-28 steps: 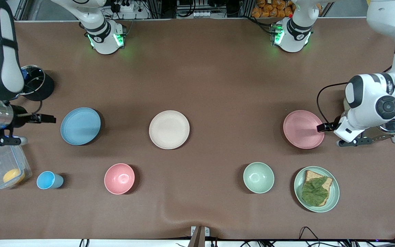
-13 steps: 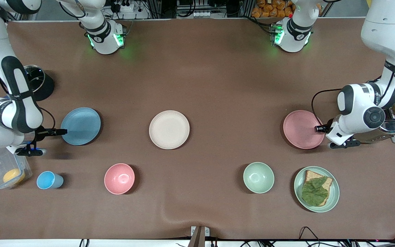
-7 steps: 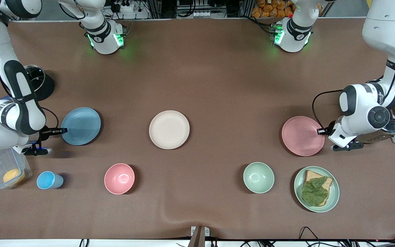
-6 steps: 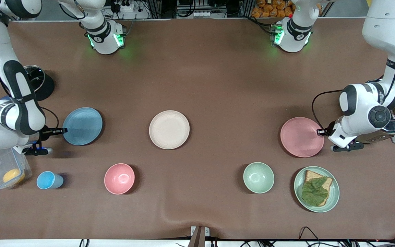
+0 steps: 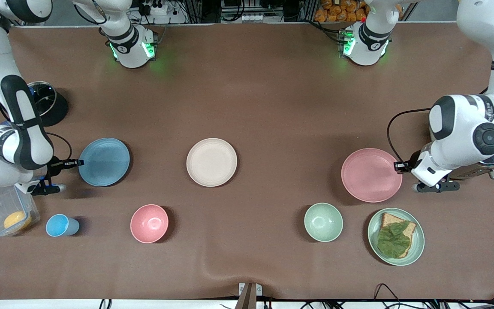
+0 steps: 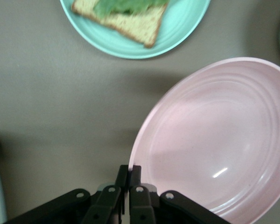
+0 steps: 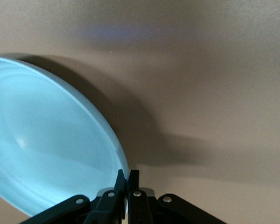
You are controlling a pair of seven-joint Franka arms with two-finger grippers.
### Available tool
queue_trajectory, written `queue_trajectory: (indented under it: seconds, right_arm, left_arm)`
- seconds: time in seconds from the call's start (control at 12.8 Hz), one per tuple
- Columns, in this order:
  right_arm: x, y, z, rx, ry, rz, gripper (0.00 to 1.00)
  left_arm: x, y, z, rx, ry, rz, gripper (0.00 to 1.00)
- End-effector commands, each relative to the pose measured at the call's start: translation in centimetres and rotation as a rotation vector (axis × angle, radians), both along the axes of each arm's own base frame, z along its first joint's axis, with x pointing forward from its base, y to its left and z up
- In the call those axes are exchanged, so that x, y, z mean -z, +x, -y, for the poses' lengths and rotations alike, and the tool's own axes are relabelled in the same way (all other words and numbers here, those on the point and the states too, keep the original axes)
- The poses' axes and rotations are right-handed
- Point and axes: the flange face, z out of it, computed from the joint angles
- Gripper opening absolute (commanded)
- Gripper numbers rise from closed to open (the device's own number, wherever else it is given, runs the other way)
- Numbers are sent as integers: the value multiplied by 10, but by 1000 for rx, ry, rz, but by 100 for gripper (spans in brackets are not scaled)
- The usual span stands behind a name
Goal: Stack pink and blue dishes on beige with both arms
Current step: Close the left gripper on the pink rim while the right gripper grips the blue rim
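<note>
The pink plate (image 5: 371, 175) (image 6: 214, 140) hangs well above the table toward the left arm's end, its rim pinched by my left gripper (image 5: 398, 166) (image 6: 129, 171), which is shut on it. The blue plate (image 5: 103, 162) (image 7: 46, 149) is lifted slightly toward the right arm's end, and my right gripper (image 5: 75, 163) (image 7: 126, 176) is shut on its rim. The beige plate (image 5: 212, 162) lies flat at the table's middle, between the two held plates, with nothing on it.
A pink bowl (image 5: 149, 223), a blue cup (image 5: 60, 225) and a clear box (image 5: 7, 208) sit nearer the camera at the right arm's end. A green bowl (image 5: 323, 222) and a green plate with bread (image 5: 396, 237) (image 6: 177, 32) lie near the pink plate. A toaster (image 5: 493, 159) stands by the left arm.
Both grippers closed on the plate rims and lifted them. The pink plate has risen and shifted toward the middle; the blue plate has moved slightly toward the middle too.
</note>
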Motion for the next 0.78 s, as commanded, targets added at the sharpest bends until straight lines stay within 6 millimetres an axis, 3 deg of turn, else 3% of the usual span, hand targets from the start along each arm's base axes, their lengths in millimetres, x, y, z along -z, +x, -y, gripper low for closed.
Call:
queue_trajectory:
  seconds: [0.0, 0.16, 0.39, 0.7]
  right_arm:
    - [-25, 6, 3, -14, 48, -30, 0]
    - [-46, 13, 2, -25, 64, -60, 0]
    - [-71, 19, -3, -39, 75, -87, 0]
    - [-130, 31, -24, -70, 64, -83, 0]
  left_arm:
    - [-53, 15, 14, 21, -30, -9, 0]
    - [-76, 21, 23, 36, -30, -11, 0]
    - [-86, 20, 40, 59, -39, 1, 0]
    - [-102, 19, 61, 70, -47, 1, 0]
